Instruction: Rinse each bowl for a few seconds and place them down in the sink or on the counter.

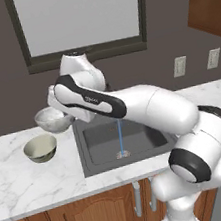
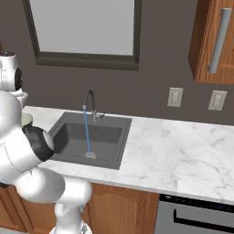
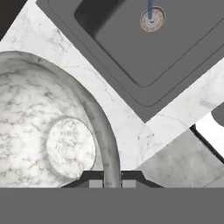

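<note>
The end effector (image 3: 112, 183) pinches the marbled bowl's (image 3: 48, 131) rim above the counter (image 3: 131, 140); no legible writing.

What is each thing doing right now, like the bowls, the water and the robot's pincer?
Marbled bowl: gripped by its rim, lifted above the counter left of the sink, upright.
Olive bowl: sitting upright on the counter, untouched.
Faucet: on, water streaming to the drain.
Sink: holds no bowl, water hitting its bottom.
Pincer: shut on the marbled bowl's rim.
</note>
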Available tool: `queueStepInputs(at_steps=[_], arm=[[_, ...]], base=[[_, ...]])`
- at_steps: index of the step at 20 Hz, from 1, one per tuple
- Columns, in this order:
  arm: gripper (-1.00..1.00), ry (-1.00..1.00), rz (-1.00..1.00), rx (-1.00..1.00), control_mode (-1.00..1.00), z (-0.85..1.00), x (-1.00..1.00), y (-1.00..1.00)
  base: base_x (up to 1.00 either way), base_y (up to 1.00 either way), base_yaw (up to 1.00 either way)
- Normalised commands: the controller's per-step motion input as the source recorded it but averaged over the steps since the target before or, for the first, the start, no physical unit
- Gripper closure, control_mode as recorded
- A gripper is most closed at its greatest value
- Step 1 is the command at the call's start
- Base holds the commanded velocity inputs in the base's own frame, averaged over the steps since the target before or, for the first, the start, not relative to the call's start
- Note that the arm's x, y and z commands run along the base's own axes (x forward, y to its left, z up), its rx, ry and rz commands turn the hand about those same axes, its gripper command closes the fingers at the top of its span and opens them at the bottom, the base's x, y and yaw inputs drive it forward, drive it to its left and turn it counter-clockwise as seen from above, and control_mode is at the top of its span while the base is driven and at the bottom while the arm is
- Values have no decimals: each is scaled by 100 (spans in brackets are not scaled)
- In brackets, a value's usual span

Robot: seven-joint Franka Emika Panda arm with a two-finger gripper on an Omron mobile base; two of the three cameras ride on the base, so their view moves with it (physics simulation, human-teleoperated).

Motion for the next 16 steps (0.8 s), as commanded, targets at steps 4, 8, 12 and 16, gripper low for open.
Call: queueStepInputs(at_steps=[4,8,12,16], arm=[[100,2,-24,-1,-100,11,-11,-43],[100,2,-22,-7,-100,1,-5,-30],[100,6,-22,-9,-100,0,-2,-23],[100,-6,-20,-15,-100,-7,-25,-5]], base=[[0,0,0],[0,0,0],[0,0,0],[0,0,0]])
